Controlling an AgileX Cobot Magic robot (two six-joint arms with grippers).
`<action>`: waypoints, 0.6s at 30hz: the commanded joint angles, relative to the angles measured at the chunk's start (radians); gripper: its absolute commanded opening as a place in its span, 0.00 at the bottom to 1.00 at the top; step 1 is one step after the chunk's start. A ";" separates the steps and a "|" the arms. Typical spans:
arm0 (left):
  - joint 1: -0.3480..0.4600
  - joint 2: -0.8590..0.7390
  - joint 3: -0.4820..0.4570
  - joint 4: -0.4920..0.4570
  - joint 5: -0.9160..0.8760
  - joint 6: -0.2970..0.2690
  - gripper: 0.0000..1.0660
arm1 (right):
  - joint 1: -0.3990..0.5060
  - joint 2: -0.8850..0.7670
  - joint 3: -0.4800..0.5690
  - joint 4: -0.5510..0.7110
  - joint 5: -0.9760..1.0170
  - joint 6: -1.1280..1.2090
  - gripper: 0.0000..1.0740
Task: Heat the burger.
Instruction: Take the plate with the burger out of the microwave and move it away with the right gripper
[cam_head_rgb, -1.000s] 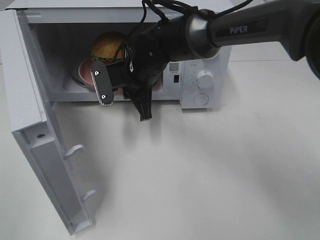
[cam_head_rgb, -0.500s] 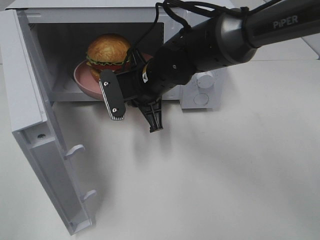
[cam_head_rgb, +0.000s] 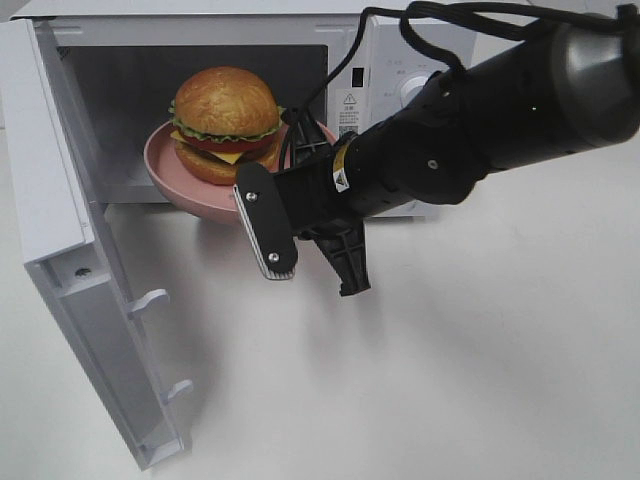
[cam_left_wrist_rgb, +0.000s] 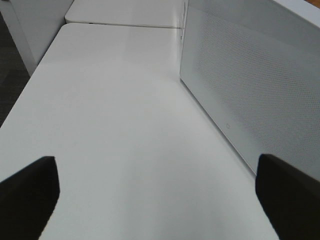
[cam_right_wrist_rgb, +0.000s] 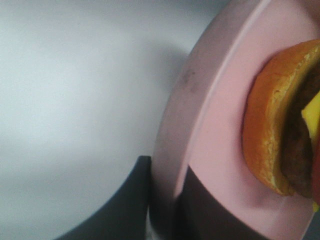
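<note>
The burger (cam_head_rgb: 225, 110), with a glossy bun, lettuce, tomato and cheese, sits on a pink plate (cam_head_rgb: 165, 160) at the mouth of the open microwave (cam_head_rgb: 395, 40). My right gripper (cam_head_rgb: 303, 160) is shut on the plate's right rim, and the black arm reaches in from the right. In the right wrist view its two dark fingers (cam_right_wrist_rgb: 125, 210) clamp the plate's rim (cam_right_wrist_rgb: 200, 125), with the burger's bun (cam_right_wrist_rgb: 267, 135) just beyond. My left gripper (cam_left_wrist_rgb: 160, 200) is open over bare white table, nothing between its fingers; it does not show in the exterior view.
The microwave door (cam_head_rgb: 60, 200) stands swung wide open at the left, its latch hooks sticking out toward the table. The control knob (cam_head_rgb: 415, 90) is on the microwave's right panel. A white perforated panel (cam_left_wrist_rgb: 250, 90) runs beside the left gripper.
The right arm has drawn back toward the front right, carrying the plate and burger from deeper inside the cavity out to its mouth. The left gripper stays open.
</note>
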 joint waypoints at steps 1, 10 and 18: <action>0.002 -0.006 0.002 0.002 0.001 -0.006 0.94 | -0.014 -0.077 0.049 -0.003 -0.048 0.021 0.00; 0.002 -0.006 0.002 0.002 0.001 -0.006 0.94 | 0.000 -0.221 0.195 -0.003 -0.076 0.021 0.00; 0.002 -0.006 0.002 0.002 0.001 -0.006 0.94 | 0.023 -0.356 0.304 -0.003 -0.042 0.021 0.00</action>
